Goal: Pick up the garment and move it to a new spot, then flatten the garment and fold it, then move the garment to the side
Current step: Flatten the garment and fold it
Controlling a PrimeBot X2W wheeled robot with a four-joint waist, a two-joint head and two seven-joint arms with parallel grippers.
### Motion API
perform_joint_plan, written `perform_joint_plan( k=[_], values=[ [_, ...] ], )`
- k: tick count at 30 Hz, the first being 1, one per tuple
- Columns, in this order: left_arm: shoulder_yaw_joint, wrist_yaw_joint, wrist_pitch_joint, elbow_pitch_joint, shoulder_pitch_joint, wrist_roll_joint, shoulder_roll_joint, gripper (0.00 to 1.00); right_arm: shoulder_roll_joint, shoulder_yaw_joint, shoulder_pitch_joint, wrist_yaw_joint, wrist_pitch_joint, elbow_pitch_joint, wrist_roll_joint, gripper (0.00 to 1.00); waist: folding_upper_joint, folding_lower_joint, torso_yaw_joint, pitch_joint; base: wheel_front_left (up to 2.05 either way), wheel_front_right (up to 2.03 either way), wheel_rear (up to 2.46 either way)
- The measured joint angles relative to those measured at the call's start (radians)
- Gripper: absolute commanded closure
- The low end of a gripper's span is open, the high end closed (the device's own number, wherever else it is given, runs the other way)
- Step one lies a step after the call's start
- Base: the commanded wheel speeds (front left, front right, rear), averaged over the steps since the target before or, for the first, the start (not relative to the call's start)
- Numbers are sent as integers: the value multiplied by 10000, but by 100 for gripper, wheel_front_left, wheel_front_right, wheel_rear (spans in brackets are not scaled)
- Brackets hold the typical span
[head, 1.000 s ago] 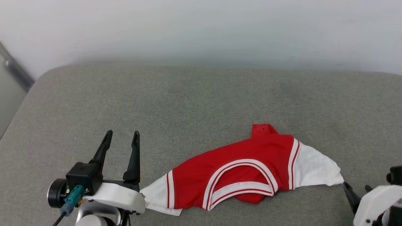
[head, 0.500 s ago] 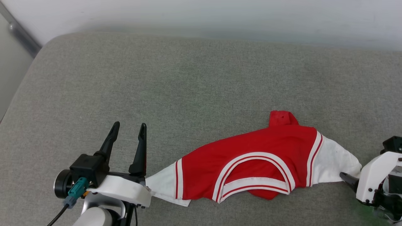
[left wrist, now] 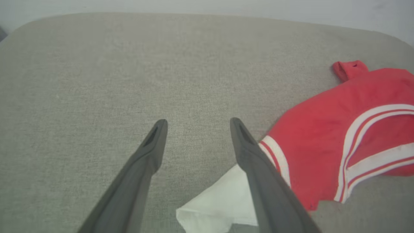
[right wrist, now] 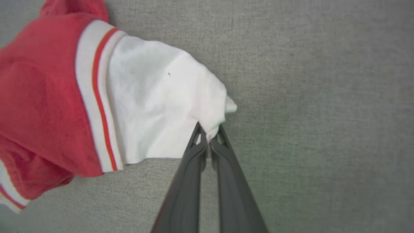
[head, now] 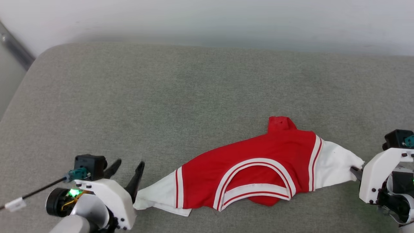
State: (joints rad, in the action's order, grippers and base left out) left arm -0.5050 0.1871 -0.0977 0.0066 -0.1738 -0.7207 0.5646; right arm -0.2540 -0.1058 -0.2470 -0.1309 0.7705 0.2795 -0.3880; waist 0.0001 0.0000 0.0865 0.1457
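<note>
The garment lies crumpled on the grey cushion, a red jersey with white sleeves and striped trim; no lettering shows. My right gripper is shut on the tip of its white right sleeve, and in the head view this gripper sits at the sleeve's far right end. My left gripper stands open beside the other white sleeve, its inner finger lying over the sleeve's edge with nothing between the fingers. The same garment shows at the right of the left wrist view.
The grey cushion stretches wide behind the garment, with rounded corners. A pale wall runs along its far edge, and a grey metal strip slants at the far left.
My right gripper has closed on the tip of the white sleeve. My left gripper has dropped lower toward the other sleeve. The camera has shifted between frames.
</note>
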Motion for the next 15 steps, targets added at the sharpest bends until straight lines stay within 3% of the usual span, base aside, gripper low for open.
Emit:
perform_joint_plan(
  k=[7,15],
  values=[
    [-414,-706,-3087,823,-11,-1569,686,0,153,293,285,2,314,-1246,102,100,0,0,-456,70,0,0,0],
    [-652,-1135,-4732,1712,-354,-2451,828,0,341,407,437,0,318,-1684,94,100,0,0,-918,425,0,0,0]
  ],
)
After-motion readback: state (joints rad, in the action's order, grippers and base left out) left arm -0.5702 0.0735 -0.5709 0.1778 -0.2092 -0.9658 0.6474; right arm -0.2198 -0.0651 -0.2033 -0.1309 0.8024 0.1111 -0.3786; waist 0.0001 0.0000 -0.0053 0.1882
